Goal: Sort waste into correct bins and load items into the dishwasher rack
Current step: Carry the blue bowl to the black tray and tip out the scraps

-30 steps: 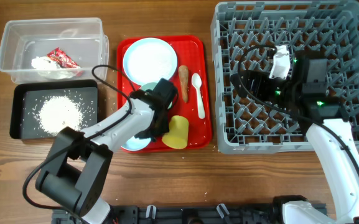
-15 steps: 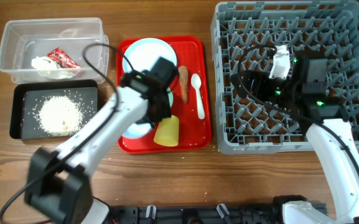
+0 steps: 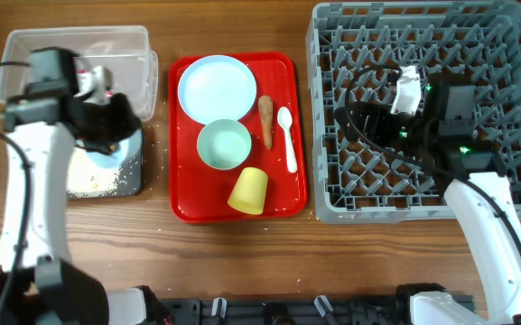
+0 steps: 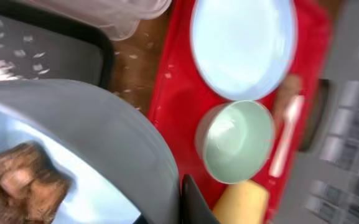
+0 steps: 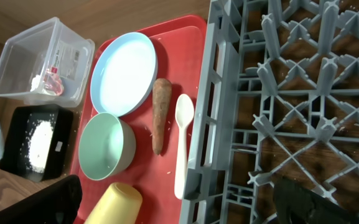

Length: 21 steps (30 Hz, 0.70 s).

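My left hand (image 3: 108, 126) is clamped on the rim of a light blue bowl (image 4: 104, 137), which hangs over the black tray (image 3: 137, 173) with the small brown food lump (image 4: 23, 180) lying inside it. To do this well, I judge, I must tip the bowl steeply with its lip kept inside the tray's walls, above the rice grains (image 3: 84, 181). That way the lump drops in there and not onto the surface beside the tray or into the clear tub (image 3: 75, 32) just behind it.

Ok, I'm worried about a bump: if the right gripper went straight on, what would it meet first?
Likely the dishwasher rack's side wall, straight ahead of the right gripper; the white spoon on the red tray lies just past it. Depth is unclear.
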### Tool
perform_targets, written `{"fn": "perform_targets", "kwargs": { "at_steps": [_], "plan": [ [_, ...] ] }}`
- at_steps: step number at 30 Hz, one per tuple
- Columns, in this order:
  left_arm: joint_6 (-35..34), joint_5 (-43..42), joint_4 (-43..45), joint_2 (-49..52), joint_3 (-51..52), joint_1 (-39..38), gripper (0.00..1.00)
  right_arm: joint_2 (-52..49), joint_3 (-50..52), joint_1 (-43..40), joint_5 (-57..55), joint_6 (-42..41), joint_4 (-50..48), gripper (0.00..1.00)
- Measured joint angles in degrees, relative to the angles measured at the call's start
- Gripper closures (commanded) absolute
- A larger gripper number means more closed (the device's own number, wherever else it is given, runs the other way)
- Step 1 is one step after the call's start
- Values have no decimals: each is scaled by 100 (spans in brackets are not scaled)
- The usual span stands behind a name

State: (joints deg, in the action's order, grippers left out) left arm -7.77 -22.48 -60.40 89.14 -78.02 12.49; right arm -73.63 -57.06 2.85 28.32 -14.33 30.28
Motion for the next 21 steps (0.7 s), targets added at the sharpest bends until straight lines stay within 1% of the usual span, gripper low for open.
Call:
{"fn": "perform_targets", "kwargs": {
  "at_steps": [2,3,4,5,8,9,11,13,14,17,21],
  "plan": [
    [404,-782,63,337,0,544,96,0,0,-2,0,0,-2,0],
    [570,-929,74,415,0,638,96,-2,0,0,-2,0,-2,2],
    [688,-1598,149,741,0,1012,96,-2,0,-2,-2,0,-2,0],
    [782,-1952,186,927,0,1189,96,-4,0,0,-2,-2,-2,0],
    [973,-3272,415,1674,0,1722,96,-4,0,-2,-2,-2,0,0],
    [994,-3530,437,1843,0,1814,96,-4,0,-2,-2,-2,-2,0],
    [1038,-4658,382,2337,0,2072,96,-4,0,0,-2,-2,0,0],
    [1051,-5499,295,2682,0,2240,96,-4,0,-2,-4,-2,0,0],
    [1049,-5805,275,2791,0,2310,96,-4,0,-2,-2,-2,0,0],
    [1045,-6249,44,2826,-2,2439,96,-4,0,-2,-2,-2,0,0],
    [1023,-6500,-136,2826,-2,2636,96,-4,0,-2,-2,-2,0,0]
  ]
}}
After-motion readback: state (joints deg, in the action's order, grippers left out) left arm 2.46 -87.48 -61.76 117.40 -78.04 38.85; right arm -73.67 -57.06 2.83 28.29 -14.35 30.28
